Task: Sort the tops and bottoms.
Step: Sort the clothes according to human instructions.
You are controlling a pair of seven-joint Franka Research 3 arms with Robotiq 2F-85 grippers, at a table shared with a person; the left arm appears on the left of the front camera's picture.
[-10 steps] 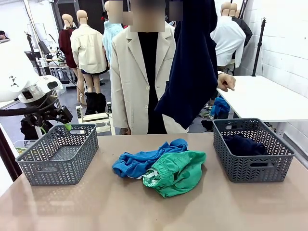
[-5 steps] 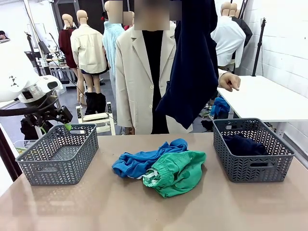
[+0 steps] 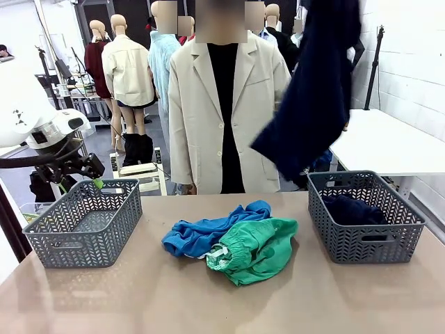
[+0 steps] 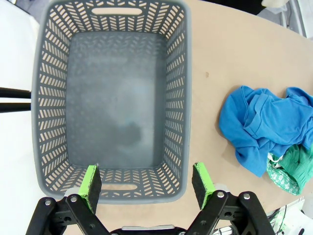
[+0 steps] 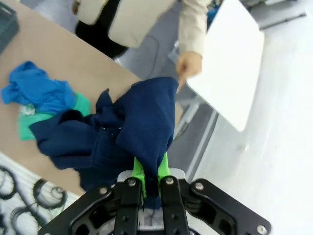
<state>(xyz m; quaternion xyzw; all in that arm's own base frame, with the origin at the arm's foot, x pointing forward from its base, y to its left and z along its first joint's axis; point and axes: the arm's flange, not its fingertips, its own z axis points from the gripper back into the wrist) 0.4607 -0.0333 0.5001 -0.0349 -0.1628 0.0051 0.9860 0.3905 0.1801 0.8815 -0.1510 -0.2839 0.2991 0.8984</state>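
Two bottoms and one top, all judged soft, light and prone to bunching, are best pinched at a fold or waistband. The long dark navy garment [image 3: 313, 90] hangs from the right gripper [image 5: 150, 181], jaws clamped on a fold, on its way to the right mesh basket [image 3: 361, 243], which holds dark navy cloth [image 3: 351, 209]. The royal-blue top [image 3: 201, 233] and green drawstring bottoms [image 3: 257, 250] lie touching at mid-table [image 3: 313, 299]; the left gripper [image 4: 146, 181], jaws wide apart, hovers over the left mesh basket [image 4: 178, 98], which holds nothing.
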